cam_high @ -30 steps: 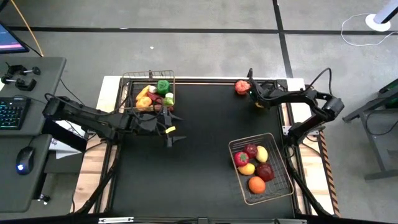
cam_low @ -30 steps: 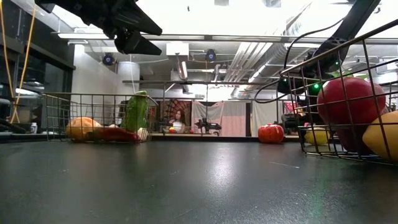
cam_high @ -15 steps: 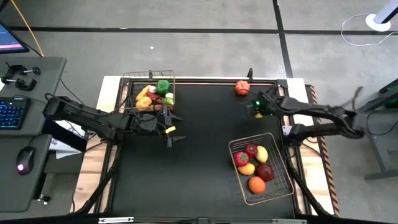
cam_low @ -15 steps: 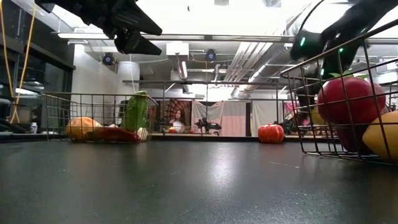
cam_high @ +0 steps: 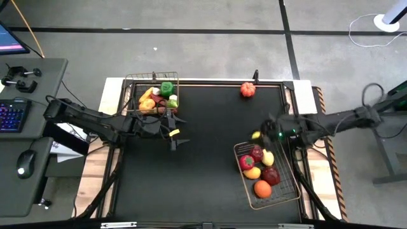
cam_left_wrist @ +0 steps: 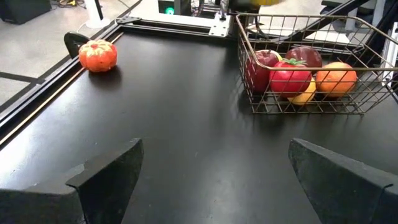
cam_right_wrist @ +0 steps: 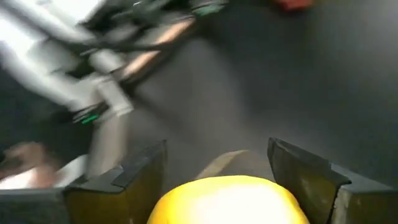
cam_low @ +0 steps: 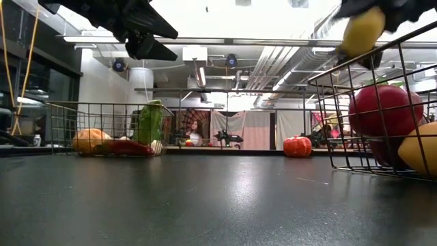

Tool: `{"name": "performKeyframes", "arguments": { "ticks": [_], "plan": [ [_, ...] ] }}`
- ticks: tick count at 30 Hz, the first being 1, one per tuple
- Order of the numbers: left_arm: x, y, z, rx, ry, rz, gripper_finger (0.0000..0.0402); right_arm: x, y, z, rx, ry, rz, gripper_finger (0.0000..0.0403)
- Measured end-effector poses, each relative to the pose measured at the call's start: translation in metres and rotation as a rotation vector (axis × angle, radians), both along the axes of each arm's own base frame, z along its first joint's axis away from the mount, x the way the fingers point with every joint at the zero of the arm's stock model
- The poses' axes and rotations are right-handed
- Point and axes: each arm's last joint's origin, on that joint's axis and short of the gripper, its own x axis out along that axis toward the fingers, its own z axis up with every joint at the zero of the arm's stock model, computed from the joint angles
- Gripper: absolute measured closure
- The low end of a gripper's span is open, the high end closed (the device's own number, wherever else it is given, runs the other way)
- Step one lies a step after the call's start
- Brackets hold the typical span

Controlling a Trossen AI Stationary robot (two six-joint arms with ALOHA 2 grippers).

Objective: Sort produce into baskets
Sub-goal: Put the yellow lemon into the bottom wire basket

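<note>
Right hand (cam_high: 259, 135) gripping yellow lemon (cam_high: 255, 135), hovering just off far rim of coppery basket (cam_high: 283, 191). Left hand (cam_high: 173, 138) spread wide, idling near other coppery basket (cam_high: 152, 77). Small red-orange produce piece (cam_high: 247, 90) sitting alone on black worktop (cam_high: 197, 172). Room behind looking bright.

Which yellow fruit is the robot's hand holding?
The yellow lemon in the right hand, up above the coppery basket. The other yellow ones lie inside that basket.

The table (cam_low: 205, 205) is showing a matt black, faintly grainy top; both wire baskets (cam_left_wrist: 311, 99) are gleaming as thin metal mesh, and the lemon (cam_right_wrist: 227, 199) is looking smooth, slightly glossy plastic.
</note>
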Motion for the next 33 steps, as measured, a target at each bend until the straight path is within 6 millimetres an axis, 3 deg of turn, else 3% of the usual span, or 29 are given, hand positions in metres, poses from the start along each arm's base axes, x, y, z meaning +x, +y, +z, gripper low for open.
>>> {"name": "performKeyframes", "arguments": {
  "ticks": [6,13,23,27,33],
  "plan": [
    [0.0,0.0,0.0,0.0,0.0,0.0,0.0009,0.011,0.051,0.011,0.074,-0.178,0.214,0.0141],
    [0.0,0.0,0.0,-0.015,-0.003,0.007,0.0009,0.014,0.081,-0.004,0.132,-0.086,0.255,0.0139],
    [0.0,0.0,0.0,-0.015,-0.003,0.008,0.0009,0.021,0.085,-0.026,0.091,0.068,0.225,0.0137],
    [0.0,0.0,0.0,-0.015,-0.003,0.009,0.0009,0.026,0.078,-0.027,-0.003,0.048,0.178,0.0137],
    [0.0,0.0,0.0,-0.014,-0.003,0.009,0.0009,0.03,0.068,-0.027,0.046,0.043,0.057,0.0137]
  ]
}}
